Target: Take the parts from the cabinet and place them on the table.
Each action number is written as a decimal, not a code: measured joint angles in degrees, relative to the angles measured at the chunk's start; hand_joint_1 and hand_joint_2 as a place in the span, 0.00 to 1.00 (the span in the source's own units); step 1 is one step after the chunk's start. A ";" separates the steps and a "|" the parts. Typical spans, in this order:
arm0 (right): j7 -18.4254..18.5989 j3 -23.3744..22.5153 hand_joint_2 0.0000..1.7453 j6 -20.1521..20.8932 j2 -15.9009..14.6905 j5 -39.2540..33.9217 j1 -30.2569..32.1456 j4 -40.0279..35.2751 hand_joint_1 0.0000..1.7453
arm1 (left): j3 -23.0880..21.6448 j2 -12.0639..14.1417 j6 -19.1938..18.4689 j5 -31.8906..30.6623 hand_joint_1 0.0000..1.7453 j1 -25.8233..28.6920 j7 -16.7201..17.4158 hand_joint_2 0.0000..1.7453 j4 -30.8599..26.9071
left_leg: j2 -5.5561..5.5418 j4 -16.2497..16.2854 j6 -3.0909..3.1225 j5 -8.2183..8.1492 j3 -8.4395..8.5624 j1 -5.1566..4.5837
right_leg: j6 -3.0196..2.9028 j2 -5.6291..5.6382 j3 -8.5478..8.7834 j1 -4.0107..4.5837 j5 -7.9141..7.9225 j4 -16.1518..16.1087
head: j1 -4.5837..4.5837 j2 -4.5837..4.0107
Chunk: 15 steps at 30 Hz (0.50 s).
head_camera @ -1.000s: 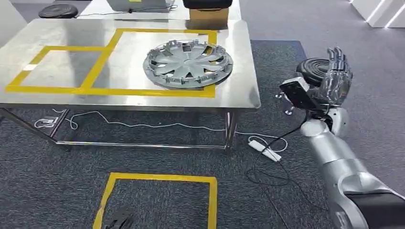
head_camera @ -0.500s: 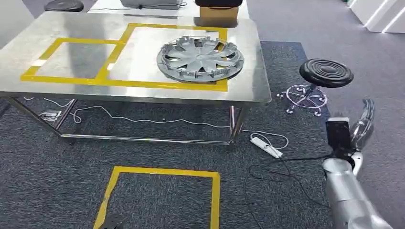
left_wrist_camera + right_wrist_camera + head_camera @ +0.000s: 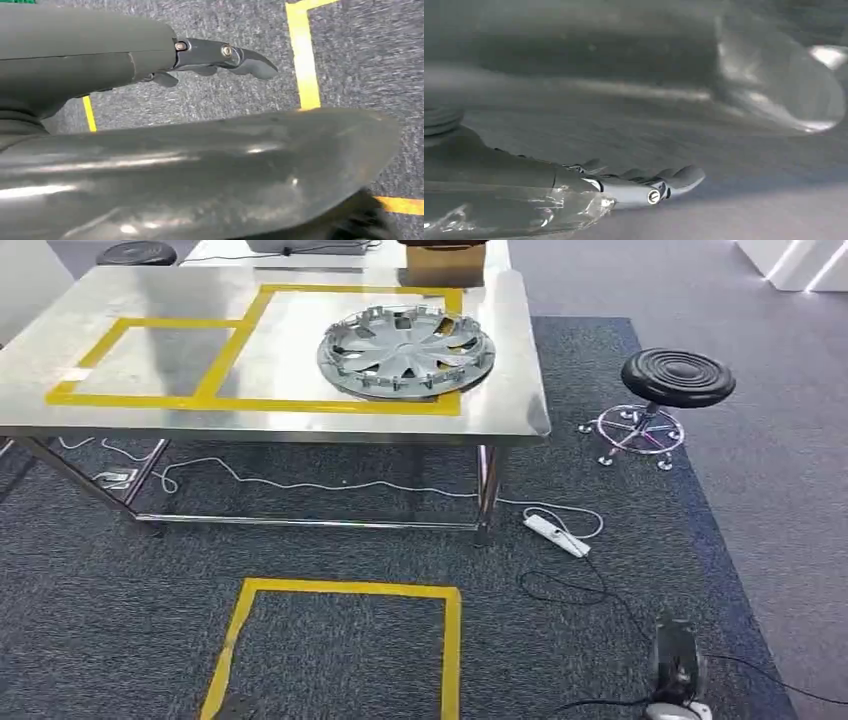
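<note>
A silver wheel cover point(image 3: 405, 348) lies on the steel table point(image 3: 505, 405), inside the right-hand yellow taped box. My left hand point(image 3: 220, 55) hangs over the grey carpet with its fingers stretched out and nothing in them. My right hand point(image 3: 644, 187) also hangs low, fingers extended and empty, in a blurred picture. In the head view the right arm's wrist end point(image 3: 675, 672) shows at the bottom right, well below the table and apart from the wheel cover.
A black round stool point(image 3: 677, 377) stands right of the table. A white power strip point(image 3: 556, 536) and cables lie on the carpet by the table's leg. A yellow taped square point(image 3: 340, 590) marks the floor in front. A cardboard box point(image 3: 445, 260) sits behind the table.
My right arm has dropped from raised beside the table's right end down to the picture's bottom edge. The view has shifted slightly; the wheel cover stays on the table.
</note>
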 joint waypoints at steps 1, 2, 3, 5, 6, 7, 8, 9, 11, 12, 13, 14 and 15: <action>1.67 -0.09 0.00 1.10 0.33 0.30 0.66 0.93 0.00 | 0.07 -0.04 0.00 0.00 0.00 -0.09 -0.13 0.00 0.00 | -0.01 -3.97 -0.34 -0.20 2.91 0.31 | 0.29 0.03 -0.22 0.09 0.12 0.33 | -0.19 0.00; 2.58 -0.24 0.00 1.59 0.46 0.57 1.36 1.66 0.00 | 0.20 -0.13 0.00 -0.02 0.00 -0.20 -0.20 0.00 0.00 | -0.45 -5.86 0.06 -0.57 3.94 -0.03 | 0.64 0.10 -0.86 0.26 0.13 0.96 | -0.37 0.00; 3.98 -0.39 0.00 2.63 1.00 1.00 1.88 2.59 0.00 | 0.41 -0.18 0.00 -0.04 0.00 -0.25 -0.22 0.00 0.00 | -0.22 -5.95 1.06 -1.11 3.39 0.14 | 1.04 0.19 -1.13 0.43 0.41 1.26 | -0.26 0.00; 6.72 -0.44 0.00 5.26 1.62 2.03 2.99 3.77 0.00 | 0.52 -0.13 0.00 -0.24 0.00 -0.02 -0.22 0.00 0.00 | -0.24 -6.16 2.01 -1.08 3.35 0.14 | 1.22 0.28 -1.22 0.49 0.52 0.92 | -0.28 0.00; 7.87 -0.41 0.00 6.05 1.92 2.27 3.50 4.13 0.00 | 0.55 -0.07 0.00 -0.28 0.00 0.06 -0.22 0.00 0.00 | -0.29 -6.15 2.18 -0.96 3.26 0.11 | 0.19 0.28 -1.39 0.50 -0.01 0.74 | -0.33 0.00; 9.02 -0.41 0.00 6.86 2.32 2.45 3.88 4.57 0.00 | 0.57 -0.09 0.00 -0.31 0.00 0.08 -0.24 0.00 0.00 | -0.28 -6.14 2.32 -0.89 3.27 0.06 | -0.69 0.30 -1.38 0.51 0.21 0.65 | -0.13 0.00; 10.03 -0.41 0.00 7.56 2.78 2.60 4.19 5.07 0.00 | 0.57 -0.09 -0.02 -0.35 0.00 0.04 -0.33 0.00 0.00 | -0.28 -6.14 2.64 -0.70 3.29 -0.05 | -1.59 0.30 -1.36 0.51 0.80 0.54 | -0.15 0.00; 10.99 -0.41 0.00 8.06 3.04 2.91 4.53 5.59 0.00 | 0.57 -0.13 -0.04 -0.35 0.00 0.02 -0.39 0.00 0.00 | -0.29 -6.14 2.88 -0.56 3.22 -0.16 | -2.11 0.29 -1.40 0.51 1.13 0.50 | -0.11 0.00; 13.90 -0.28 0.00 8.67 3.74 4.86 5.10 6.40 0.00 | 0.59 -0.11 -0.11 -0.46 0.00 0.05 -0.57 0.00 0.00 | -0.25 -6.11 3.14 -0.43 3.07 -0.35 | -2.30 0.30 -1.30 0.47 1.67 0.40 | -0.11 0.00; 15.14 0.05 0.00 9.11 4.02 5.80 5.51 6.71 0.00 | 0.59 -0.11 -0.11 -0.50 0.00 0.03 -0.63 0.00 0.00 | -0.22 -6.01 3.36 -0.31 2.89 -0.53 | -1.65 0.32 -1.18 0.37 2.17 0.27 | -0.11 0.00; 15.91 0.53 0.00 9.26 4.63 6.32 5.92 6.97 0.00 | 0.57 -0.07 -0.11 -0.52 0.00 -0.01 -0.68 0.00 0.00 | -0.22 -5.86 3.57 -0.24 2.59 -0.70 | -0.82 0.28 -1.22 0.15 2.39 -0.08 | -0.13 0.00; 16.69 0.72 0.00 9.28 4.81 6.64 6.24 7.21 0.00 | 0.57 -0.04 -0.11 -0.55 0.00 -0.06 -0.70 0.00 0.00 | -0.20 -5.77 3.69 -0.16 2.39 -0.85 | 0.12 0.29 -1.34 -0.07 2.61 -0.17 | -0.18 0.00; 17.22 0.77 0.00 9.28 5.49 6.80 6.50 7.38 0.00 | 0.59 0.02 -0.11 -0.66 0.00 -0.07 -0.70 0.00 0.00 | -0.17 -5.72 3.80 -0.09 2.24 -0.97 | 0.99 0.30 -1.47 -0.25 2.70 -0.24 | -0.15 0.00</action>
